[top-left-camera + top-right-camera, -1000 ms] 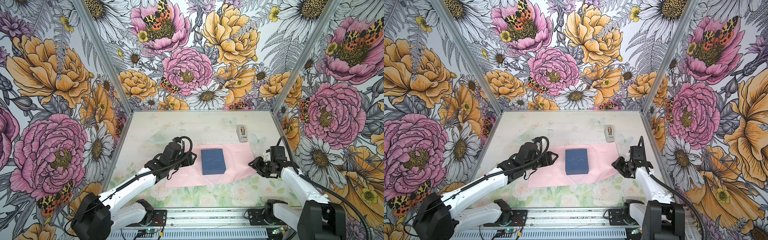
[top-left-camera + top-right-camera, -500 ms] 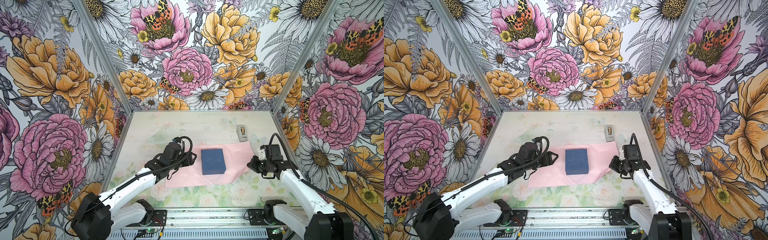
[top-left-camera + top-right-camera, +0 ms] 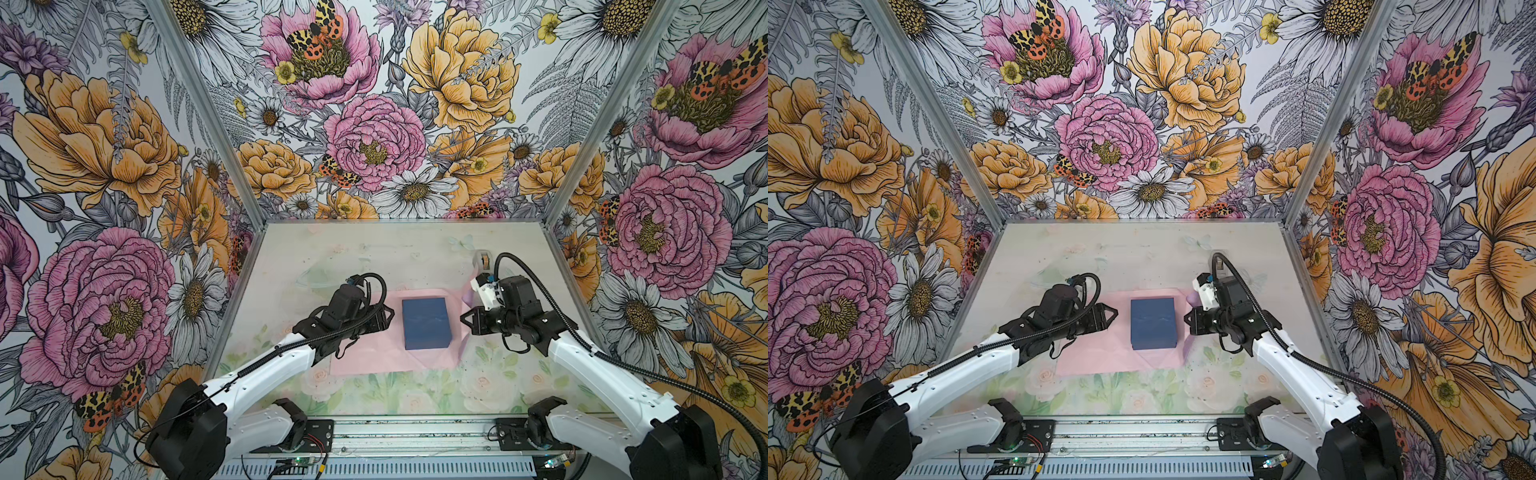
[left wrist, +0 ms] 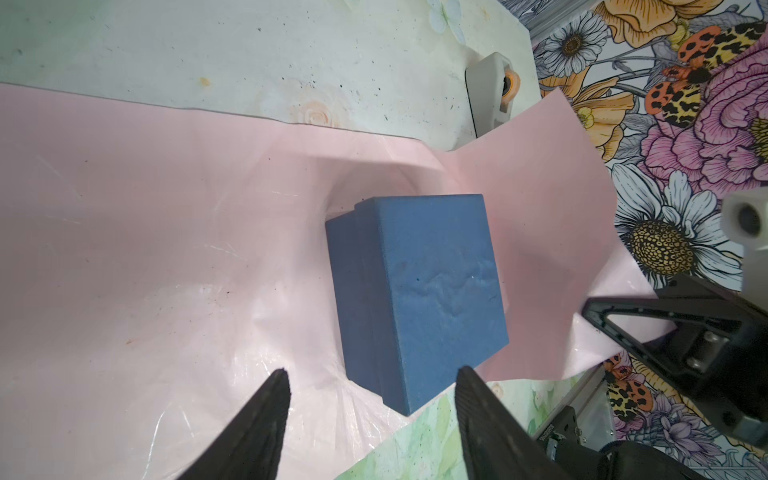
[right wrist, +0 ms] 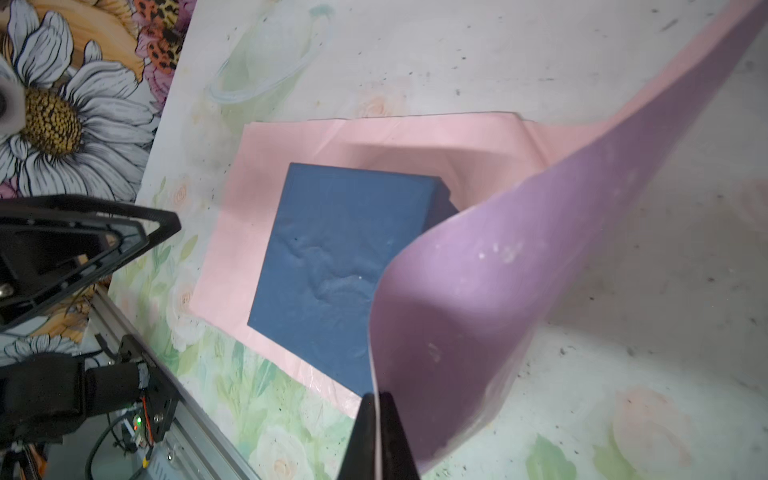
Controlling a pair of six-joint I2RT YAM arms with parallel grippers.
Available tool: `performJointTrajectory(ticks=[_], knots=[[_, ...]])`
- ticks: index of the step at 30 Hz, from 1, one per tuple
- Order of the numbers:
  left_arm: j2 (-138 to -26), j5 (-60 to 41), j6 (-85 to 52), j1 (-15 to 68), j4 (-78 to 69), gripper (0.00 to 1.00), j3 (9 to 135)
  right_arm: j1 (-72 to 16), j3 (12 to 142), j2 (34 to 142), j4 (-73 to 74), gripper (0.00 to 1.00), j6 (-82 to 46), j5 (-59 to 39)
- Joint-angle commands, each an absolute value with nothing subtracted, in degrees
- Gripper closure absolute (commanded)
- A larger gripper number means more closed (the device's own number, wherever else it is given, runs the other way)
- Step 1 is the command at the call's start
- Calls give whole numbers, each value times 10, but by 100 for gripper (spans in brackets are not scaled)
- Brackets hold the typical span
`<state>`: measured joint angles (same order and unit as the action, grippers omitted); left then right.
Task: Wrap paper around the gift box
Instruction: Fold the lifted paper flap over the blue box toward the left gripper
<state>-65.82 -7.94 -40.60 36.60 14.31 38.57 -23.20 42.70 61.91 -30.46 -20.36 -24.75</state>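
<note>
Presently the paper is pinched at its right edge and held raised by the closed right gripper. The box is seated on it just leftward, with the left gripper held open opposite.

Matt cardboard gift box, creased glossy paper

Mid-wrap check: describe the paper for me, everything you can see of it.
The paper is a thin, creased rectangular sheet, pale pink on its upper face and glossy lilac underneath. It lies mostly flat on the table, with the gift box sitting on it nearer its right end. The right gripper is shut on the right edge and holds that side lifted, curling toward the box so the lilac face shows. The left part is flat and wrinkled.
</note>
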Motion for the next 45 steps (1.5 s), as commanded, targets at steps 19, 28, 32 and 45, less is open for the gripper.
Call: performJointTrajectory(ticks=[19, 28, 32, 45], knots=[[-725, -167, -461, 337, 0, 35, 391, -352, 496, 742, -290, 100, -73, -328], [-764, -179, -477, 343, -46, 34, 397, -380, 510, 783, -290, 100, -63, -332], [-787, -176, -478, 348, -57, 33, 403, -388, 517, 799, -290, 100, -61, -331], [-866, -175, -478, 362, -87, 38, 419, -398, 525, 823, -290, 100, -62, -332]])
